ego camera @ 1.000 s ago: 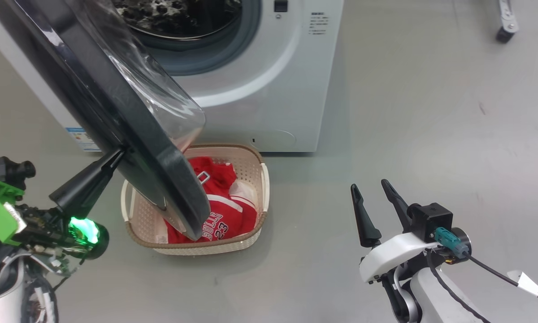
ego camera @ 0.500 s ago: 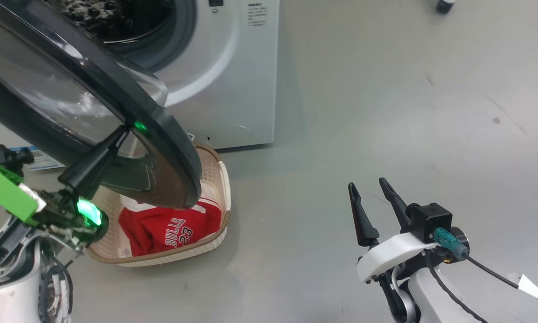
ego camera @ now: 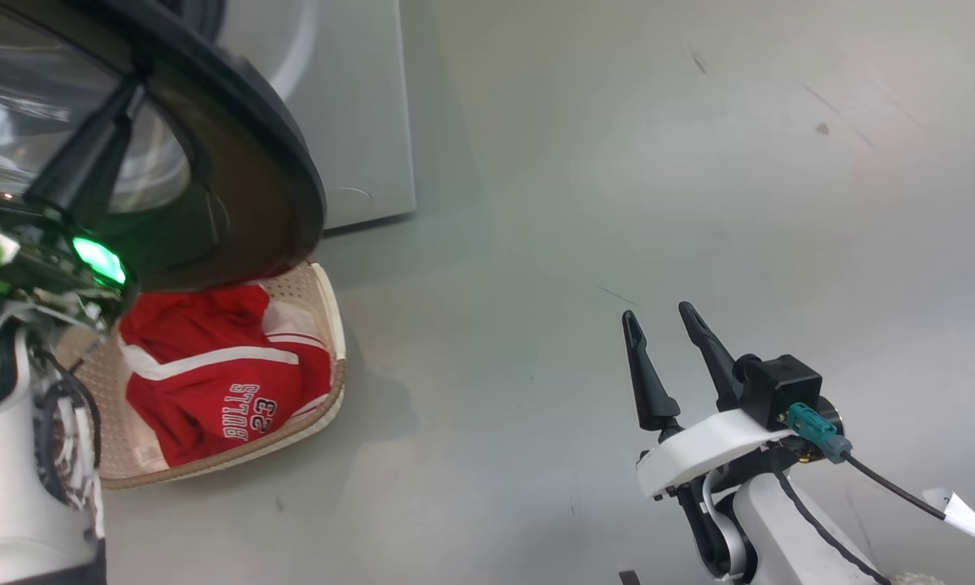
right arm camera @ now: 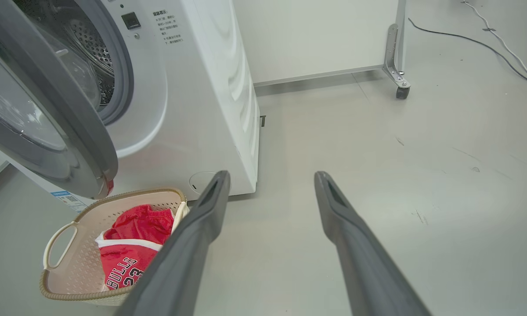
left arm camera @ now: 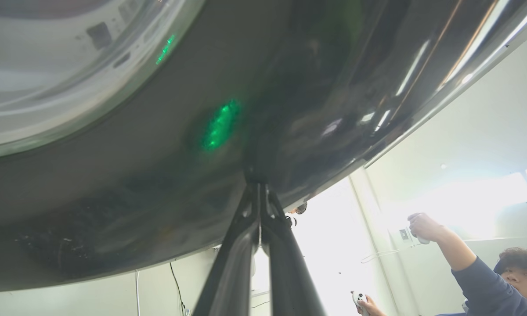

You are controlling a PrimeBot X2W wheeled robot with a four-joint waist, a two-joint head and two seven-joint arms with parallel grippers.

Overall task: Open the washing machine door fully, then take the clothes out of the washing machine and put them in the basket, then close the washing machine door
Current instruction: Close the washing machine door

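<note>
The washing machine door (ego camera: 236,162) stands partly open over the basket, black frame around clear glass. My left gripper (ego camera: 134,88) is shut, and its tips (left arm camera: 259,186) touch the door's (left arm camera: 158,153) glossy outer frame. The cream basket (ego camera: 329,325) sits on the floor before the white washing machine (ego camera: 357,122). The red clothes (ego camera: 211,366) with "BULLS 23" lettering lie in it. My right gripper (ego camera: 658,315) hangs open over bare floor, right of the basket, holding nothing. In the right wrist view, that gripper (right arm camera: 272,175) faces the washing machine (right arm camera: 202,87), its door (right arm camera: 57,118), the basket (right arm camera: 127,193) and the clothes (right arm camera: 131,245).
A wheeled stand leg (right arm camera: 397,74) and cables (right arm camera: 500,39) lie on the grey floor behind the machine's right side. A person (left arm camera: 474,267) holding controllers shows past the door in the left wrist view. Open floor spreads to the right of the basket.
The whole head picture has shifted, so the camera moved. My left gripper stays shut against the door, which now shows more of its outer face. The right gripper has moved and turned a little, still open and empty.
</note>
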